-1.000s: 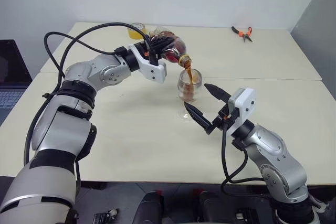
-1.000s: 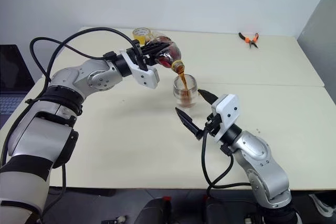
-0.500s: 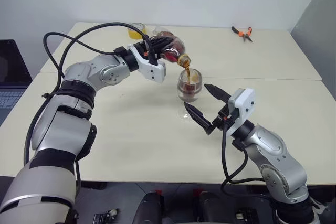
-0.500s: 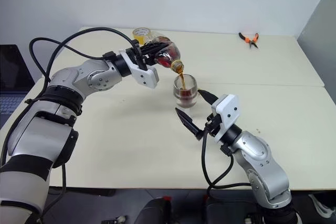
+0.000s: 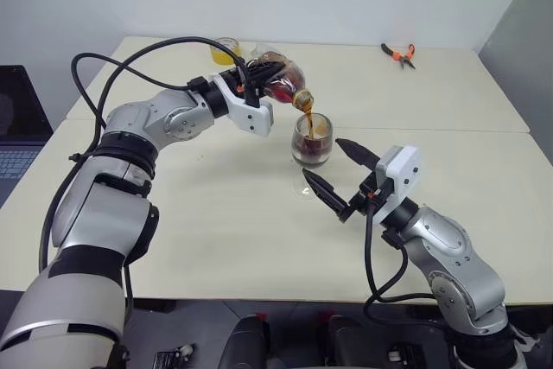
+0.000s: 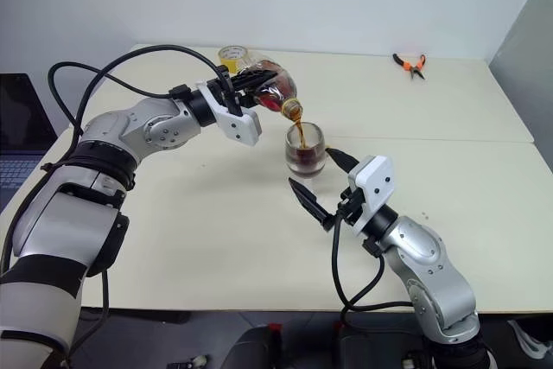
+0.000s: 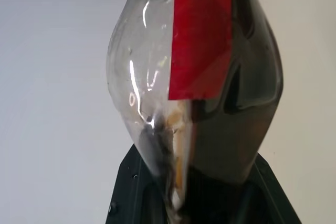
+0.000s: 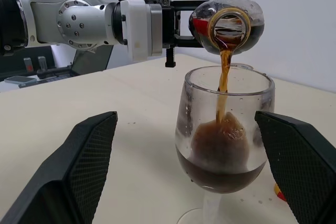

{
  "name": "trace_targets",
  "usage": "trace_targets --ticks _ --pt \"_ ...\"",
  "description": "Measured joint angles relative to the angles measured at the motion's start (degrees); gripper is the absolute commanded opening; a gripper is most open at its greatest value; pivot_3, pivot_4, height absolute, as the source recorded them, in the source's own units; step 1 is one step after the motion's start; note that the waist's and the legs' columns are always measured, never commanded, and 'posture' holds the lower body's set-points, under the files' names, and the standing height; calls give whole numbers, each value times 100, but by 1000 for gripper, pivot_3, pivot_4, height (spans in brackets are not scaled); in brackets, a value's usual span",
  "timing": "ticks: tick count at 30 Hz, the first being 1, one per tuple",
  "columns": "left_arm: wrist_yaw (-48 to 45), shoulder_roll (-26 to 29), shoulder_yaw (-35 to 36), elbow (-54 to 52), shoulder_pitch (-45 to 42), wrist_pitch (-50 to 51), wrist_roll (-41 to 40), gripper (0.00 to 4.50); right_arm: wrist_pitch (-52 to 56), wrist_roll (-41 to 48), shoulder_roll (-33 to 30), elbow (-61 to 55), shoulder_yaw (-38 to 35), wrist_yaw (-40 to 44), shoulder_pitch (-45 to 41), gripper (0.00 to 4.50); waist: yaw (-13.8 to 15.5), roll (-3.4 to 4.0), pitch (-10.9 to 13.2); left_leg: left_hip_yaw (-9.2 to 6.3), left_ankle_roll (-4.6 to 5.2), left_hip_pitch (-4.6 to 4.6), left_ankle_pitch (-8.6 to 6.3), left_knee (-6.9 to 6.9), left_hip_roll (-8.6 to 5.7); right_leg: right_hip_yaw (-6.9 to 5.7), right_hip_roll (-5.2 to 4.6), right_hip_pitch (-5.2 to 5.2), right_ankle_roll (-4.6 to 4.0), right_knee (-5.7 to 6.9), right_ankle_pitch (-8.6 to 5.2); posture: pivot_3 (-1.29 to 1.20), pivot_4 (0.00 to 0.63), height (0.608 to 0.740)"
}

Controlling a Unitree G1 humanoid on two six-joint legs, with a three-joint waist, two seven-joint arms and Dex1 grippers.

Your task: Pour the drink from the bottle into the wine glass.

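Clear plastic bottle (image 5: pixel 278 78), clamped in left gripper (image 5: pixel 259 84), tilted mouth-down above wine glass (image 8: pixel 224 129) on table (image 5: pixel 216 222). Dark drink (image 8: pixel 223 90) streams into bowl. Right gripper (image 5: pixel 343 177) fingers spread wide, flanking glass, apart.

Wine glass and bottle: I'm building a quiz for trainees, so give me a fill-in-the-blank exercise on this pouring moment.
1. The left pincer holds the bottle tilted, and drink streams into the ____.
2. The bottle's label is ____.
3. The right pincer, beside the wine glass, has its fingers ____.
4. At the table's far right lie orange-handled ____.

Missing words: wine glass; red; open; pliers
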Motion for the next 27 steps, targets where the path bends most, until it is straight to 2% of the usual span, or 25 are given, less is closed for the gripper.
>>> trace_targets --ticks 11,27 --pt "-412 -68 57 87 2 30 -405 684 0 2 0 0 1 3 8 4500 -1 0 0 0 0 -1 0 2 0 -1 0 -1 0 1 0 0 150 740" --pt "-2022 -474 750 -435 561 395 -2142 683 -3 4 -6 -2 7 115 15 4500 -18 0 -1 -2 -1 -6 1 11 0 1 -1 -4 0 11 0 0 150 740"
